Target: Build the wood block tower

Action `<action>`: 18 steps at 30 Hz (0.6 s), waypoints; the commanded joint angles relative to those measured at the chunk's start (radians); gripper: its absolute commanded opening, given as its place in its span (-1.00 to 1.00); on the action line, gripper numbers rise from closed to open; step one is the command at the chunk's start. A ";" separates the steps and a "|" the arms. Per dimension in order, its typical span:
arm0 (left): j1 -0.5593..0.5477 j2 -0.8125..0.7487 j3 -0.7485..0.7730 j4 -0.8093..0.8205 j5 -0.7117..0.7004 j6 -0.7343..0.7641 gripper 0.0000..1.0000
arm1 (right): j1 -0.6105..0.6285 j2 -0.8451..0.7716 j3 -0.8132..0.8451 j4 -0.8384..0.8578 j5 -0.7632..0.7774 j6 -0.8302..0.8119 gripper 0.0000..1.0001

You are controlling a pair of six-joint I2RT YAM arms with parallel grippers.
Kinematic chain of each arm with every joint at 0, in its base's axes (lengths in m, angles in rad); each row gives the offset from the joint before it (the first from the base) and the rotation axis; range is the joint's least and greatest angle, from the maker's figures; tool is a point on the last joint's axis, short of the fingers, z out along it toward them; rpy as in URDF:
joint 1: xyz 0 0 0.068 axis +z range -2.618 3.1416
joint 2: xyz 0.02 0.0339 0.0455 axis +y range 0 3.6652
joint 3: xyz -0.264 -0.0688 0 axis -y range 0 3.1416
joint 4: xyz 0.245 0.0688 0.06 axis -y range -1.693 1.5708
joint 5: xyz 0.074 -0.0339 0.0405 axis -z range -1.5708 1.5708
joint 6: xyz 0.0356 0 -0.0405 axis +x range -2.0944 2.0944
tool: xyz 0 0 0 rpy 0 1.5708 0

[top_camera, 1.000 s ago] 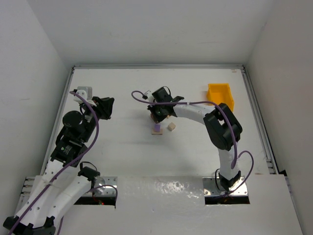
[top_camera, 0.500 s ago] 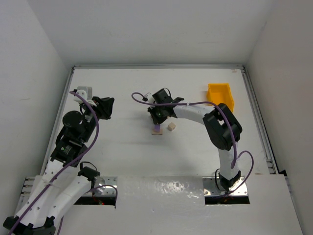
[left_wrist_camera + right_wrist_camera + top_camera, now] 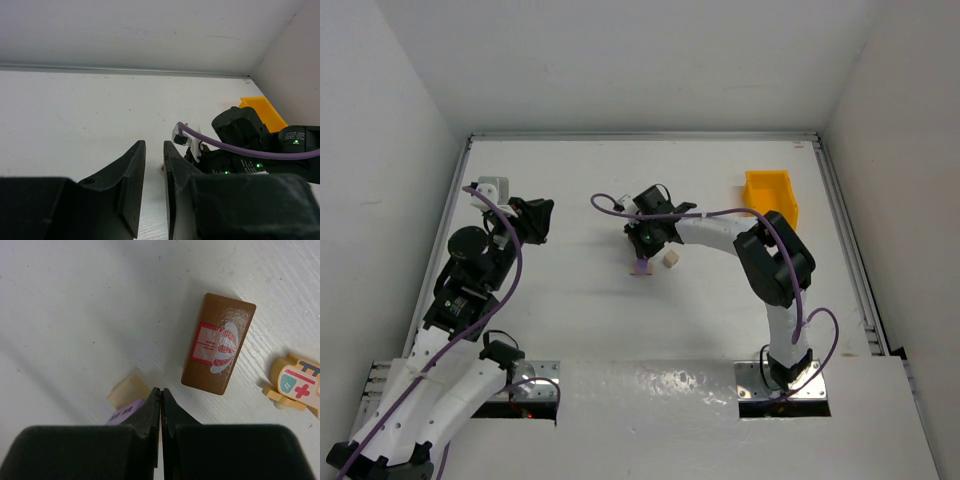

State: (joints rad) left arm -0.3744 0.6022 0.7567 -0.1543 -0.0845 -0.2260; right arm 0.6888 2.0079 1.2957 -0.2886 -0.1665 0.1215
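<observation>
In the right wrist view my right gripper is shut and empty, just above the table. A purple block lies on a pale tan block just left of its fingertips. A dark brown rectangular block with a red and white print lies flat to the right. A pale tan block with a shield print lies further right. In the top view the right gripper hovers just behind the purple block, and a tan block lies beside it. My left gripper is far left, narrowly open and empty.
A yellow plastic bin stands at the back right, also in the left wrist view. A small grey camera mount sits at the back left on the left arm. White walls enclose the table on three sides.
My right gripper has shifted slightly down and forward toward the purple block. The purple block has shifted slightly forward, and the left arm has not moved.
</observation>
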 commanded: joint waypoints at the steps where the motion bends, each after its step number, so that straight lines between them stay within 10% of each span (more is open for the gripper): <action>1: -0.006 -0.002 0.003 0.041 0.009 -0.003 -0.62 | -0.003 -0.060 -0.006 0.026 0.005 0.010 -1.00; 18: -0.006 -0.005 0.003 0.039 0.005 -0.001 -0.62 | -0.003 -0.176 0.001 0.113 0.065 0.007 -1.00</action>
State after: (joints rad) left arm -0.3744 0.6022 0.7567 -0.1543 -0.0849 -0.2260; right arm 0.6888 1.9507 1.2884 -0.2745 -0.1215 0.1253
